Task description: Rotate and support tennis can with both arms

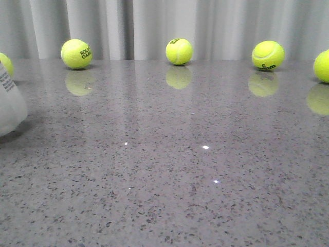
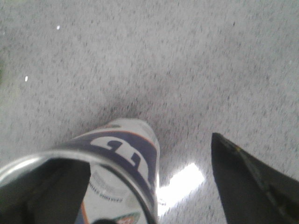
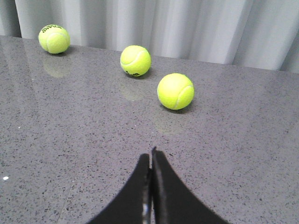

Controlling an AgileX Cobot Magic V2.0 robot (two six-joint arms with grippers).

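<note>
In the front view, the tennis can (image 1: 10,105) shows only as a clear, pale end at the 9 o'clock edge of the speckled grey table (image 1: 169,195). A partly cut-off tennis ball (image 1: 5,64) sits just behind it. Four more balls line the far edge before the grey curtain (image 1: 154,25): one at 11 o'clock (image 1: 76,53), one at 12 o'clock (image 1: 179,51), one at 1 o'clock (image 1: 268,55) and one at the 3 o'clock border (image 1: 322,66).

The left wrist view looks down on the can (image 2: 121,163), its silver rim and navy band near the lens. The left gripper (image 2: 154,186) stands wide, one finger (image 2: 247,182) clear of the can and well apart from the other, which is dark and blurred against the rim; whether it touches cannot be told.

The right gripper (image 3: 151,186) has its fingers pressed together with nothing between them, above bare table, three balls ahead of it.
</note>
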